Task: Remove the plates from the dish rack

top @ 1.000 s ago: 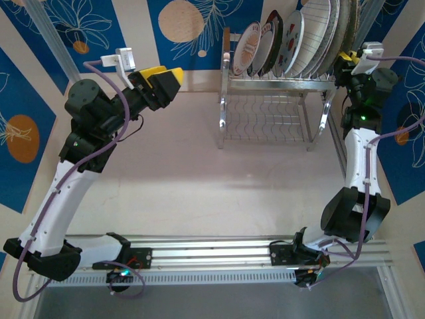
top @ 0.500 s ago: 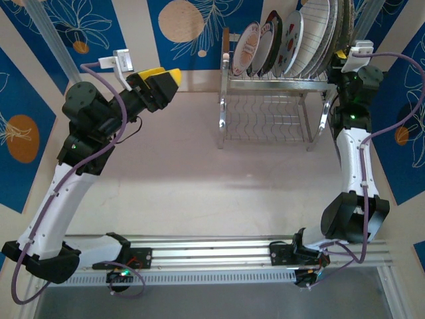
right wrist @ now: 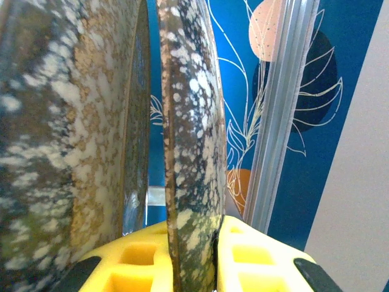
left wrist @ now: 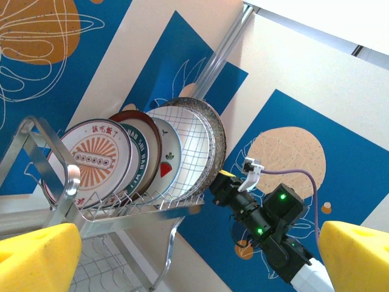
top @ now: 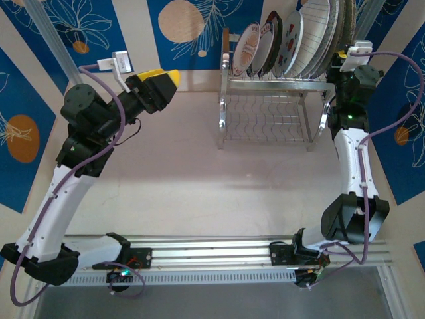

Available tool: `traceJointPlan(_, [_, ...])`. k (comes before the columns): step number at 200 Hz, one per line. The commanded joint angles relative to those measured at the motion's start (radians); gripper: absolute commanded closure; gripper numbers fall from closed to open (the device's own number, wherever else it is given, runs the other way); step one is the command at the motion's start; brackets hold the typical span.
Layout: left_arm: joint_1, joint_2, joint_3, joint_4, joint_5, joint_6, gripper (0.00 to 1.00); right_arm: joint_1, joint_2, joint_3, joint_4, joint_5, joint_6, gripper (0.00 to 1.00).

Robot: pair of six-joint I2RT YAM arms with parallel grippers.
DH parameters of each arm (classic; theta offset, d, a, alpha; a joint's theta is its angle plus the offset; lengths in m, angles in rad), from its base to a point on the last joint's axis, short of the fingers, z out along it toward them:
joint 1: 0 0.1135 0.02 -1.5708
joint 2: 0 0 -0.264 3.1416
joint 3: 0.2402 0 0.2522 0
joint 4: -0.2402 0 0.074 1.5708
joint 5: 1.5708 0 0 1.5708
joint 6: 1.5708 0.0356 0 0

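Blue wall panels with orange discs and white leaf outlines ring the pale tabletop. At 1 o'clock in the top view stands the chrome dish rack. Its upper tier holds upright plates, among them a red sunburst plate, a strawberry plate and a plaid grid plate. The right gripper, at the rack's 3 o'clock, has its jaws clamped on the rim of the outermost speckled plate. The left gripper, at 10 o'clock, has its jaws spread wide, holding nothing.

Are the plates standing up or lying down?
Standing up. The plates lean on edge in the dish rack's slots; right claw pinches the speckled plate.
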Motion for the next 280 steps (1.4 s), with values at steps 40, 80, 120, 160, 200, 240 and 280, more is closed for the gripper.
traceJointPlan(40, [-0.011,-0.034,-0.026,0.046,-0.020,-0.012,0.00,0.021,-0.022,0.104,-0.084,0.018,0.040,1.00])
traceJointPlan(80, [-0.013,-0.042,-0.045,0.059,-0.024,-0.015,0.00,0.032,-0.032,0.159,-0.140,0.051,0.015,1.00])
traceJointPlan(120, [-0.016,-0.048,-0.059,0.069,-0.027,-0.022,0.00,0.031,-0.034,0.223,-0.197,0.084,0.008,1.00])
traceJointPlan(160, [-0.017,-0.050,-0.064,0.069,-0.028,-0.021,0.00,0.033,-0.028,0.272,-0.235,0.088,-0.005,1.00])
traceJointPlan(200, [-0.019,-0.050,-0.067,0.078,-0.025,-0.025,0.00,0.036,-0.012,0.338,-0.274,0.127,-0.023,1.00])
traceJointPlan(240, [-0.019,-0.047,-0.066,0.083,-0.025,-0.028,0.00,0.038,0.007,0.406,-0.303,0.184,-0.040,1.00])
traceJointPlan(280, [-0.021,-0.044,-0.069,0.086,-0.025,-0.030,0.00,0.038,0.029,0.475,-0.331,0.182,-0.056,1.00])
